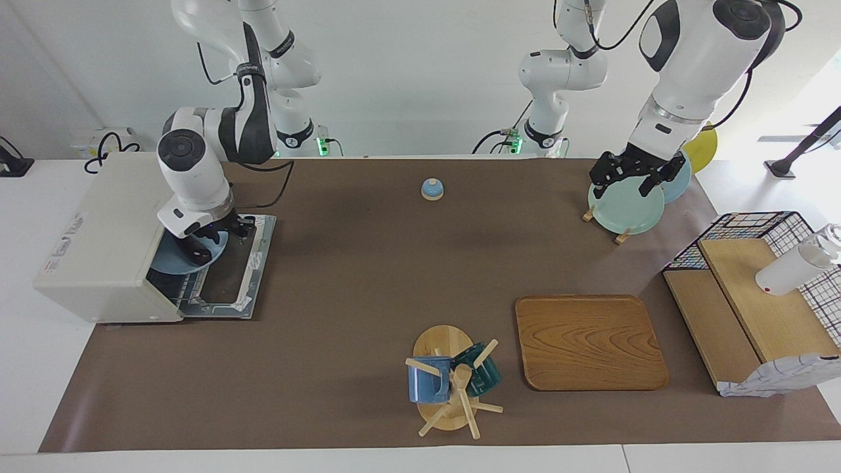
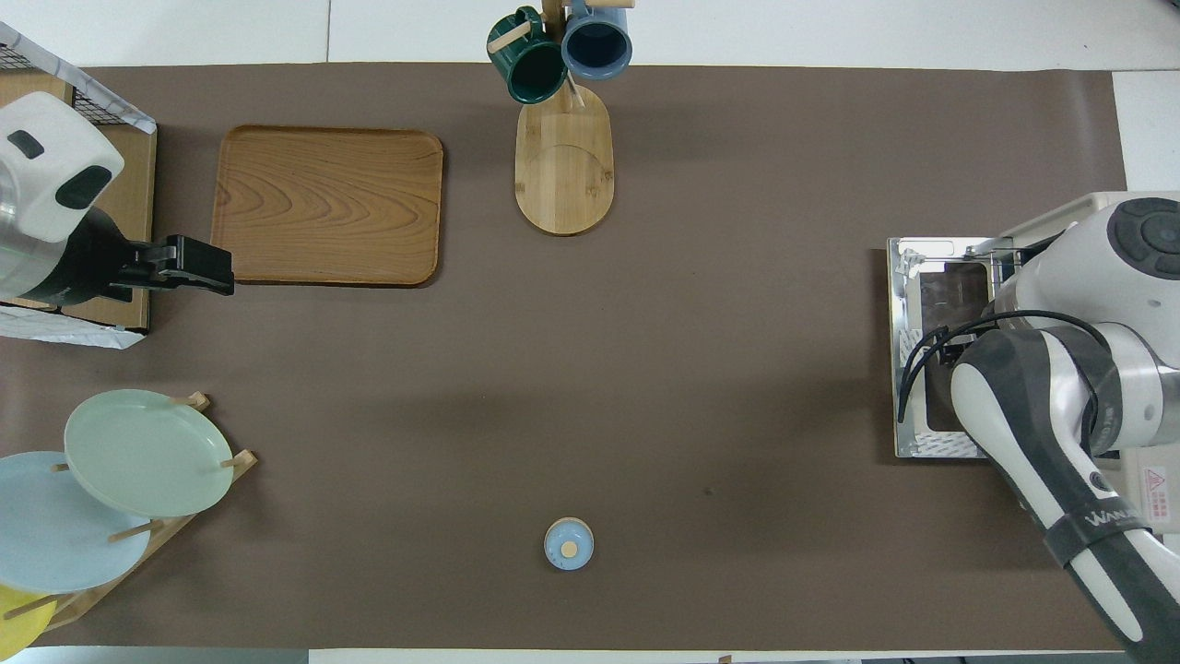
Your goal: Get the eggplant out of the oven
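Observation:
The cream-white oven (image 1: pixel 98 236) sits at the right arm's end of the table, its glass door (image 1: pixel 227 276) dropped flat onto the mat. My right gripper (image 1: pixel 213 240) reaches down into the oven's mouth, just over a blue plate (image 1: pixel 167 264) on the wire rack. The hand and wrist cover most of that plate, and I cannot make out the eggplant. From overhead the right arm hides the gripper; only the door (image 2: pixel 931 277) shows. My left gripper (image 1: pixel 627 184) waits high in the air at the left arm's end, open and holding nothing.
A rack of plates (image 1: pixel 624 207) stands near the left arm's base. A wooden tray (image 1: pixel 588 341), a mug tree (image 1: pixel 450 381) and a small blue bell (image 1: pixel 432 189) lie on the brown mat. A wire basket with wooden shelves (image 1: pixel 755 295) borders the left arm's end.

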You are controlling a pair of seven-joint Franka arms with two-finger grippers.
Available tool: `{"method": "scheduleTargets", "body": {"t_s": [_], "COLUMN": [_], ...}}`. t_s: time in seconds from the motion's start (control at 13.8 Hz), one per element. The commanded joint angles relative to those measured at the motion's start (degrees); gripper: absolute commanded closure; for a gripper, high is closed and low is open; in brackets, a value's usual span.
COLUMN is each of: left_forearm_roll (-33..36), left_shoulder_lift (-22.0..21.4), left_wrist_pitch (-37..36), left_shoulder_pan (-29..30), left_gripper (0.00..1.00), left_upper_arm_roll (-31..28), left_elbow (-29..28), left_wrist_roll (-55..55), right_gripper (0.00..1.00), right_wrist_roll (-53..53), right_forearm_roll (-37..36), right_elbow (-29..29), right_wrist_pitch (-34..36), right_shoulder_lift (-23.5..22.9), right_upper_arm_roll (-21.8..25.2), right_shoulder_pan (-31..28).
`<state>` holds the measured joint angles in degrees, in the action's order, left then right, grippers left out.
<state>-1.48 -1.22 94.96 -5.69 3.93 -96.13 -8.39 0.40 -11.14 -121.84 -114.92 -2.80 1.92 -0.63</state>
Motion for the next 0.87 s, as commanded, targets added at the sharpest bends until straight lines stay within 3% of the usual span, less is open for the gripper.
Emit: {"method": "scheduleTargets", "body": {"t_s": [0.0, 0.14, 0.22, 0.29, 0.36, 0.58, 0.79], "left_forearm_roll": [0.25, 0.25, 0.25, 0.25, 0.25, 0.25, 0.25], "left_shoulder_lift": [-0.80, -0.80, -0.80, -0.80, -0.80, -0.80, -0.80], "left_wrist_pitch": [0.49, 0.49, 0.49, 0.49, 0.49, 0.49, 0.49], "left_shoulder_pan": [0.41, 0.41, 0.41, 0.41, 0.41, 0.41, 0.41], "left_gripper": [0.00, 0.00, 0.00, 0.00, 0.00, 0.00, 0.00], "left_upper_arm_roll": [0.20, 0.20, 0.20, 0.20, 0.20, 0.20, 0.20], "left_elbow": [-0.38, -0.38, -0.38, -0.38, -0.38, -0.38, -0.38], "left_wrist_roll": [0.57, 0.57, 0.48, 0.57, 0.57, 0.65, 0.74], "right_gripper": [0.54, 0.64, 0.73, 0.95, 1.00, 1.00, 1.00], "right_wrist_roll": [-1.89, -2.95, -3.03, -3.64, -4.52, -4.18, -0.25], "right_forearm_roll": [-1.16, -1.17, -1.17, -1.77, -3.96, -7.39, -7.85], "right_elbow": [-4.18, -5.59, -5.77, -5.86, -5.86, -4.98, 0.01], "right_wrist_pitch": [-2.40, -3.29, -3.73, -3.65, -3.47, -2.07, 3.63], "right_shoulder_lift": [2.36, 2.98, 2.98, 2.98, 3.07, 2.98, 1.84], "right_upper_arm_roll": [-0.34, -0.25, -0.25, -0.25, -0.25, -0.34, -0.69], "right_shoulder_pan": [-1.12, -1.21, -1.30, -1.21, -1.21, 1.67, 6.23]}}
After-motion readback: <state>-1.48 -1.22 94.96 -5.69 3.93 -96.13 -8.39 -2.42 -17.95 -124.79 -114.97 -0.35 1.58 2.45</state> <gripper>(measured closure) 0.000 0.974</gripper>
